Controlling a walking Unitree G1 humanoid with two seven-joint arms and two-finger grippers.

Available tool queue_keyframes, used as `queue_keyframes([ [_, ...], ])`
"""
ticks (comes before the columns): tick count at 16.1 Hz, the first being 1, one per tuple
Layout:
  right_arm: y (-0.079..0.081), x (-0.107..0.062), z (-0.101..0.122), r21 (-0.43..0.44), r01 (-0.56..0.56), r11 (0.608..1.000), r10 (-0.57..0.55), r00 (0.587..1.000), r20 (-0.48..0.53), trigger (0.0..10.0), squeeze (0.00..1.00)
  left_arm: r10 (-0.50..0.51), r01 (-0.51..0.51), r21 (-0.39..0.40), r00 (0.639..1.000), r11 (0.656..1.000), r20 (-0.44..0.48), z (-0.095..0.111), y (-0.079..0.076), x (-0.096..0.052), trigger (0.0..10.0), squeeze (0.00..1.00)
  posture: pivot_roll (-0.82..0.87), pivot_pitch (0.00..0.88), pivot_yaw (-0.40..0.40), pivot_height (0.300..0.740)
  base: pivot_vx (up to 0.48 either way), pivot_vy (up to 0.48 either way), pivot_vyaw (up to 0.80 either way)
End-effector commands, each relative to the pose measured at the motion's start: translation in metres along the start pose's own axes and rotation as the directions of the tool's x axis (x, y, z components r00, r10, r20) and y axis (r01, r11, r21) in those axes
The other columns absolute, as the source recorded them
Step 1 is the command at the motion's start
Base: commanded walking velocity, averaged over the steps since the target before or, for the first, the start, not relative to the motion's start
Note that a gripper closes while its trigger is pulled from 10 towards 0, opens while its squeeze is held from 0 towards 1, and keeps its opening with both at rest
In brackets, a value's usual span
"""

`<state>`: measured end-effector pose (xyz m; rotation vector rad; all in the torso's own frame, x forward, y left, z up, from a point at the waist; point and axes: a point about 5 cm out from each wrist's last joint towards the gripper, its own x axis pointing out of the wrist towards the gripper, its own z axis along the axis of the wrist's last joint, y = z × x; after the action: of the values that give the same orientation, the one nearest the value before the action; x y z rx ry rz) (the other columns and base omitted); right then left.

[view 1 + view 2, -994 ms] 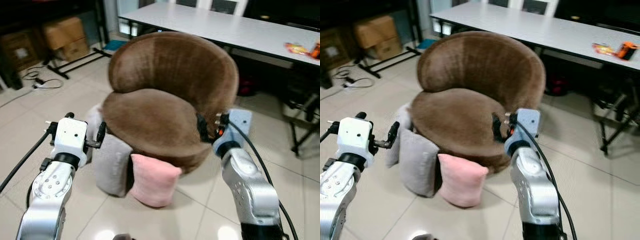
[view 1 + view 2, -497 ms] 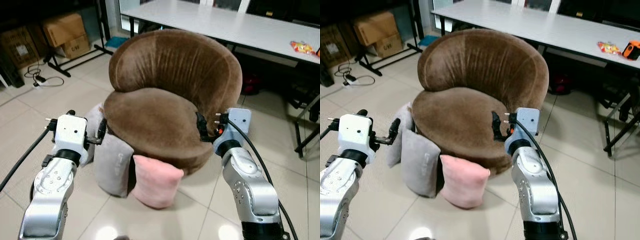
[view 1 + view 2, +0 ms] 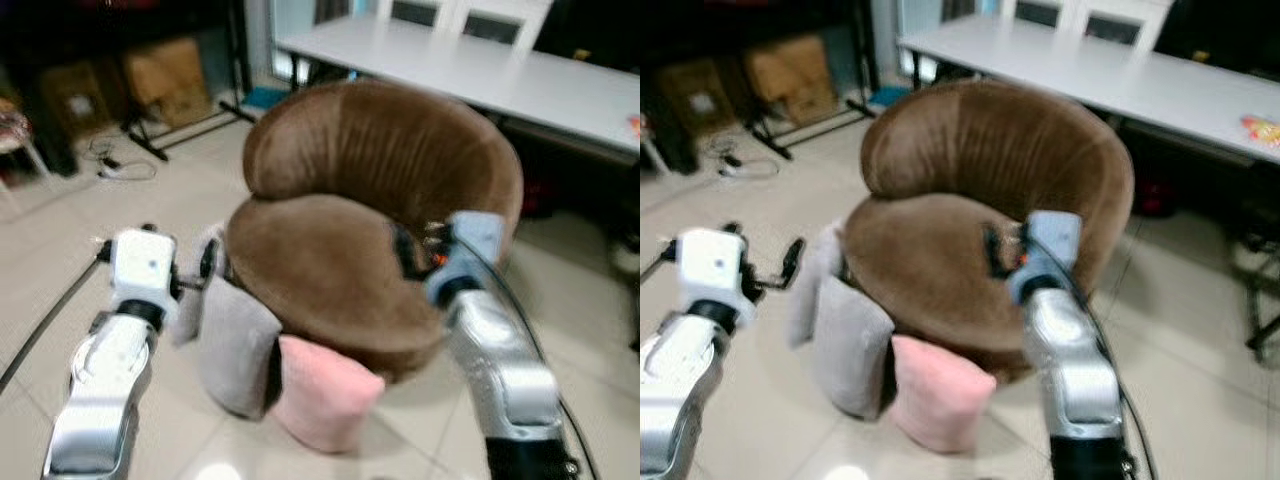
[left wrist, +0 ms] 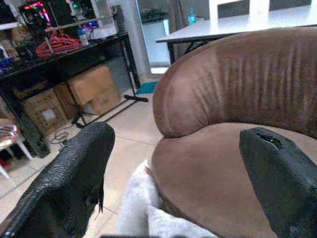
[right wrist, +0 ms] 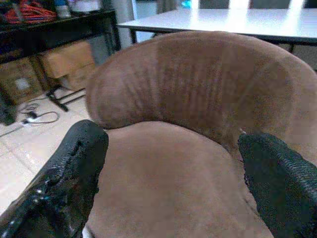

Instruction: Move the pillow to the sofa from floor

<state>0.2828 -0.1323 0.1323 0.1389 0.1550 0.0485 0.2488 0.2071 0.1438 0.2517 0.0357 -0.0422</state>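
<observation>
Jaws on both arms stand wide and hold nothing: the left gripper (image 3: 205,262) hangs in the air to the left of the grey pillow (image 3: 237,343), and the right gripper (image 3: 403,251) hovers over the seat of the brown sofa (image 3: 370,210), its fingers (image 5: 74,173) spread across the cushion in the wrist view. My reading is that this is the approach, with no pillow grasped yet. Three pillows sit on the floor (image 3: 60,270) leaning against the sofa's front: the grey one, a pink pillow (image 3: 325,395) beside it and nearest the robot, and a pale one (image 3: 810,280) tucked behind the grey, partly hidden. The next move likely calls for lowering one arm, probably the left, onto a pillow's top edge, pinching the soft fabric, then lifting it over the seat rim. Pale glossy tiles cover the floor. Behind the sofa runs a long white table (image 3: 500,75); cardboard boxes (image 3: 165,75) and a cable lie by a dark rack.
</observation>
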Motion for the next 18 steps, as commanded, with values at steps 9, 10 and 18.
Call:
queue_keyframes([
  [9, 0.009, 0.004, 0.0, -0.039, -0.092, 0.995, 0.091, 0.996, -0.018, 10.0, 0.0, 0.014, -0.014, 0.042, 1.0, 0.999, 0.006, 0.003, 0.009, 0.0, 10.0, 0.0, 0.0, 0.0, -0.036, 0.74, 0.349, 0.0, 0.23],
  [10, 0.006, 0.005, 0.0, -0.038, -0.079, 0.996, 0.078, 0.997, -0.022, 10.0, 0.0, 0.016, -0.016, 0.046, 1.0, 0.999, -0.002, 0.003, 0.009, 0.0, 10.0, 0.0, 0.0, 0.0, -0.039, 0.74, 0.0, 0.0, 0.0],
  [18, -0.001, 0.003, 0.006, 0.039, -0.073, 0.997, 0.072, 0.997, 0.01, 10.0, 0.0, 0.03, -0.03, 0.036, 1.0, 0.999, -0.006, 0.001, 0.009, 0.0, 10.0, 0.0, -0.01, 0.0, -0.042, 0.715, 0.0, 0.0, 0.0],
])
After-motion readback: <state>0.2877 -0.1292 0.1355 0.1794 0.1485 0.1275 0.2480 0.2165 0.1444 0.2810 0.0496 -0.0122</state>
